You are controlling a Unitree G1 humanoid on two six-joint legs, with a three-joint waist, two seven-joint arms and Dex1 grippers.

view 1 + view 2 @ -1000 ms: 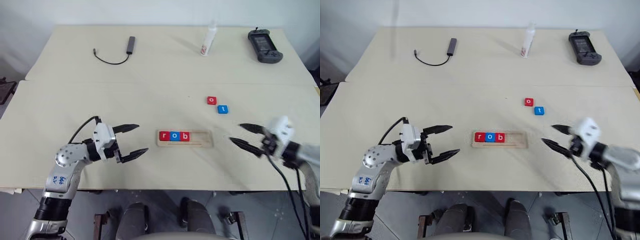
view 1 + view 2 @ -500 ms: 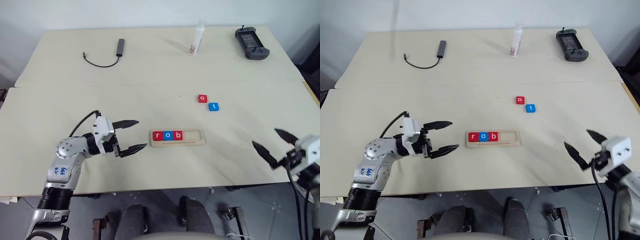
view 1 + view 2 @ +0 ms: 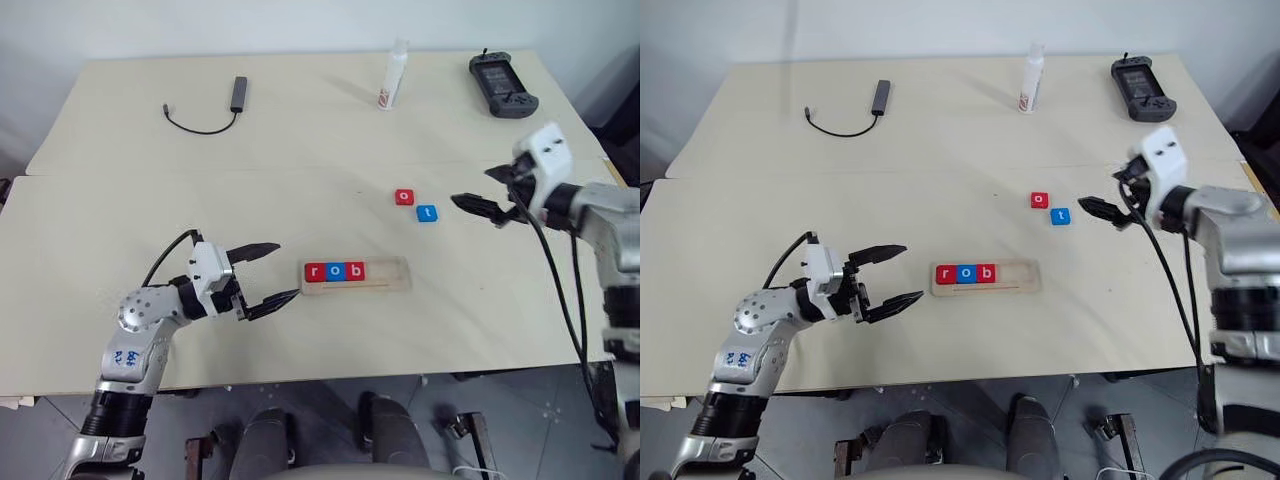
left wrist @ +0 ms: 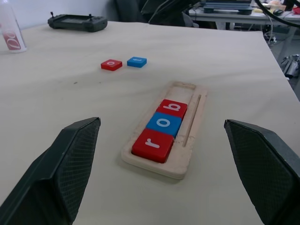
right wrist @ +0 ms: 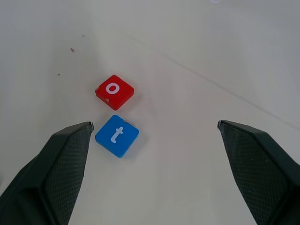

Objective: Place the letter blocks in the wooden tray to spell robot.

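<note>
The wooden tray (image 3: 390,273) lies mid-table with three letter blocks in its left part: red r (image 3: 316,271), blue o (image 3: 334,271), red b (image 3: 352,271). Its right part is bare. Two more blocks rest loose on the table beyond it: red o (image 3: 404,197) and blue t (image 3: 427,213), close together. My right gripper (image 3: 472,187) hovers open just right of them, pointing at them; in its wrist view the o (image 5: 115,91) and t (image 5: 116,135) lie ahead, near one finger. My left gripper (image 3: 283,270) stands open just left of the tray (image 4: 187,145), holding nothing.
At the table's far side lie a black adapter with a cable (image 3: 238,93), a white bottle (image 3: 393,72) and a black handheld controller (image 3: 503,85). A seam (image 3: 200,172) runs across the table between them and the blocks.
My right arm has swung up from the table's front right edge to beside the loose o and t, jaws open. The left gripper and all blocks have stayed put.
</note>
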